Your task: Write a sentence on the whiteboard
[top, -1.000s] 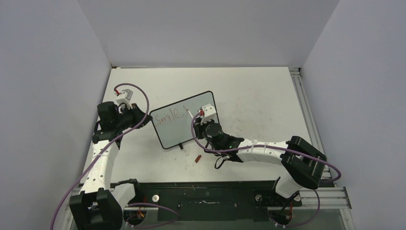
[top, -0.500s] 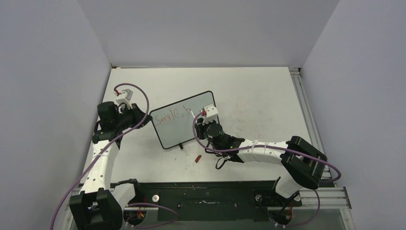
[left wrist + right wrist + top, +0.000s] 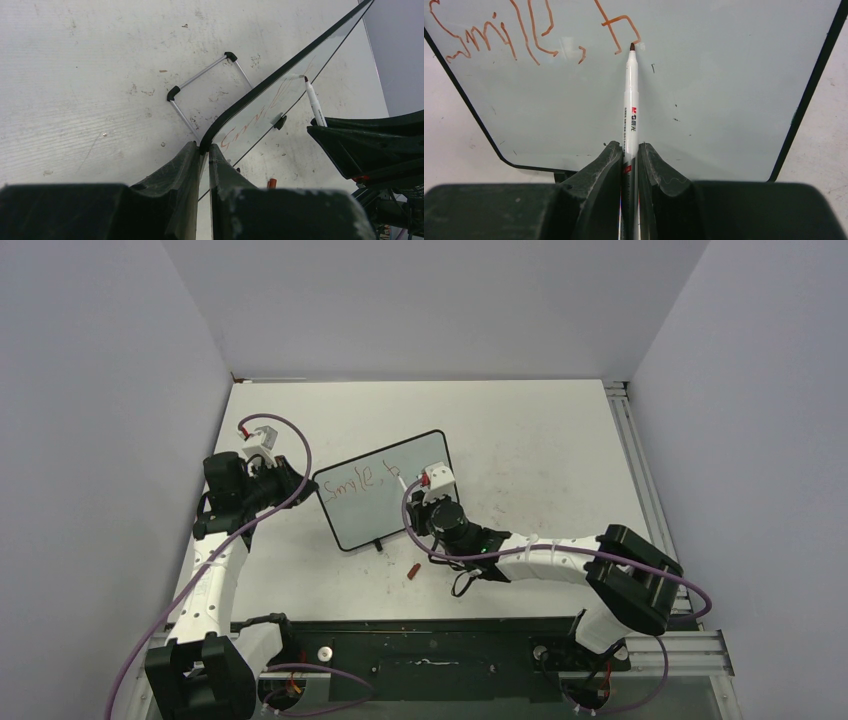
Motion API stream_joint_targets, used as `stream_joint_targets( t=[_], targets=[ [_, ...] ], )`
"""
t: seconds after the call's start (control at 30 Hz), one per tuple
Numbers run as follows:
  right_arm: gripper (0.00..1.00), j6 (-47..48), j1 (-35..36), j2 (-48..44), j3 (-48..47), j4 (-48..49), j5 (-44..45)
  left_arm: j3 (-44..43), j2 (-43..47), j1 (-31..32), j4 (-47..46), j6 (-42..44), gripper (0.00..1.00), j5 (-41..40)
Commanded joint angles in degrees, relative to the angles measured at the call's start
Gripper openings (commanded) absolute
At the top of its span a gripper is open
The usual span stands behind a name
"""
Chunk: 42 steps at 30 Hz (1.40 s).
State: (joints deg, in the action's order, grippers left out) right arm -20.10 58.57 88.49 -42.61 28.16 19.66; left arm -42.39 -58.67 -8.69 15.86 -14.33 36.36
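Note:
The whiteboard [image 3: 372, 512] stands on the table, its left corner pinched between my left gripper's [image 3: 312, 487] shut fingers. In the left wrist view the black frame [image 3: 260, 85] runs out from that gripper [image 3: 205, 147]. The sentence [image 3: 514, 35] reads "Smile," in red, followed by a partly drawn letter [image 3: 616, 30]. My right gripper [image 3: 629, 147] is shut on a slim white marker [image 3: 631, 100], whose tip touches the board [image 3: 724, 90] at the end of that letter. From above, the right gripper [image 3: 424, 487] sits at the board's right half.
A red marker cap [image 3: 413, 570] lies on the table in front of the board, also seen as the cap [image 3: 271, 183] from the left wrist. The board's wire stand [image 3: 200, 85] rests on the table behind it. Walls close in left, right and back.
The right gripper has shifted slightly with the marker, and a new red stroke has appeared after "Smile,". The left arm and the board have stayed put.

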Motion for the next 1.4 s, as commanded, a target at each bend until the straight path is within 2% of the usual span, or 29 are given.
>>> stream_joint_targets(
  t=[0.0, 0.23, 0.63, 1.37],
  targets=[
    [0.05, 0.77, 1.16, -0.79, -1.03, 1.54, -0.88, -1.11, -0.23, 0.91, 0.97, 0.53, 0.09, 1.04],
    [0.05, 0.93, 2.02, -0.53, -1.26, 1.47, -0.35, -1.03, -0.14, 0.92, 0.97, 0.53, 0.09, 0.98],
    [0.05, 2.88, 1.88, -7.24, -0.17, -0.53, 3.43, -0.98, -0.12, 0.89, 1.02, 0.53, 0.09, 0.82],
    [0.05, 3.93, -0.91, -2.28, -1.77, 0.81, 0.5, -1.1, -0.56, 1.0, 1.11, 0.62, 0.09, 0.67]
  ],
)
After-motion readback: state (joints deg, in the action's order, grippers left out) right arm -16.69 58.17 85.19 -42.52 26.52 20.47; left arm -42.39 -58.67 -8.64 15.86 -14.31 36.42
